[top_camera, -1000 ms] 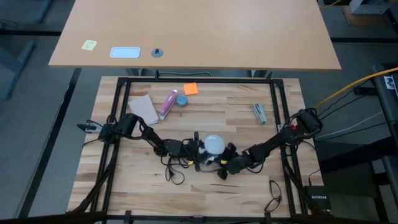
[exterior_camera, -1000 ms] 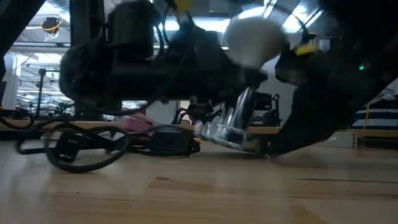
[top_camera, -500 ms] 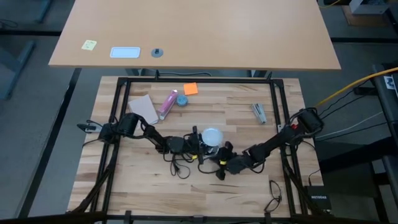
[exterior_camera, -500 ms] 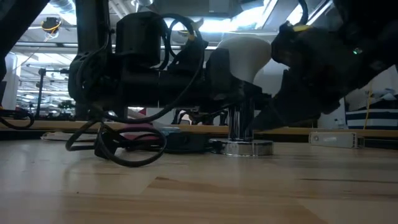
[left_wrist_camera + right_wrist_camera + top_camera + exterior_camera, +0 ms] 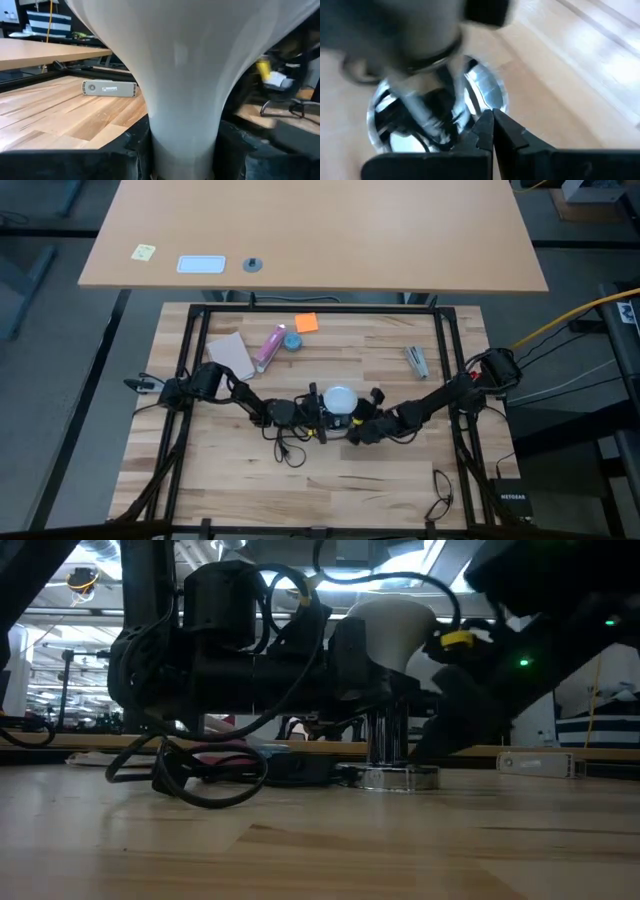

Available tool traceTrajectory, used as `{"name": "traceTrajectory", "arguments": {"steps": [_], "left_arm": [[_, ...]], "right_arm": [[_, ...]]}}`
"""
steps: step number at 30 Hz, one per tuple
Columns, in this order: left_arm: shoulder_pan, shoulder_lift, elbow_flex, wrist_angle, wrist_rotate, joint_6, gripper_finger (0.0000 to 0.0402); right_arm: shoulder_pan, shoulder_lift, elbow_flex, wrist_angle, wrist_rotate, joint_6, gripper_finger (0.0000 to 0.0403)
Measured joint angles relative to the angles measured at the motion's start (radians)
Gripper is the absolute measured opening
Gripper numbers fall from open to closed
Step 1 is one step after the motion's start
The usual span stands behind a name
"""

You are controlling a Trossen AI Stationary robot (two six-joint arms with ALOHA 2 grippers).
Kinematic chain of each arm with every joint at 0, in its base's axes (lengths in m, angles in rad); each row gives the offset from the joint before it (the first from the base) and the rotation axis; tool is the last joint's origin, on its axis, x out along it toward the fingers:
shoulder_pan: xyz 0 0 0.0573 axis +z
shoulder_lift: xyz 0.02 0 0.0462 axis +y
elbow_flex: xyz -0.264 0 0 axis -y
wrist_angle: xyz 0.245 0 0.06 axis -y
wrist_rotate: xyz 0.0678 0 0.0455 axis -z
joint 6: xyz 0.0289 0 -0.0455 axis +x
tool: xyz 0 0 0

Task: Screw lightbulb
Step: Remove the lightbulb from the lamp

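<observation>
The left tool [image 5: 318, 412] is clenched on the narrow neck of the lightbulb [image 5: 341, 399], its two dark fingers [image 5: 120, 160] pressing the white neck from either side in the left wrist view. The bulb stands upright, globe on top, on a short shiny stem over the round silver lamp base [image 5: 398, 778], which sits flat on the bench [image 5: 330, 480]. The left arm reaches in low across the wood from the side of the lamp base where a black cord [image 5: 190, 780] lies in loose loops.

The right tool [image 5: 362, 427] is closed with nothing between its fingers; in the right wrist view the two fingertips [image 5: 487, 131] meet in a point just at the rim of the lamp base [image 5: 485, 92]. It sits just beside the base, on the side opposite the left tool, and its arm stretches away from there to the bench edge.

Farther from the lamp base, toward the back of the bench, lie a pink tube [image 5: 269, 347] with a small blue round object [image 5: 292, 341] touching it, an orange note [image 5: 306, 323] beside them, and a pale card [image 5: 231, 355]. A small grey metal piece [image 5: 416, 361] lies well apart from the base on the right arm's side.
</observation>
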Motion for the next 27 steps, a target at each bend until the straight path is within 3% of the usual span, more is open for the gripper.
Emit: {"name": "traceTrajectory", "arguments": {"steps": [7,13,27], "left_arm": [[-0.004,0.001,-0.001,0.013,-0.001,0.001,0.0139],[0.0,0.001,-0.002,0.022,-0.038,0.031,0.0139],[-0.009,-0.001,-0.001,0.016,-0.137,0.062,0.0139]], "right_arm": [[-0.056,-0.004,0.0,-0.013,-0.072,-0.053,0.0005],[-0.039,0.029,0.002,-0.015,-0.136,-0.002,0.0005],[0.021,0.071,0.028,0.082,-0.14,0.144,0.0005]]}}
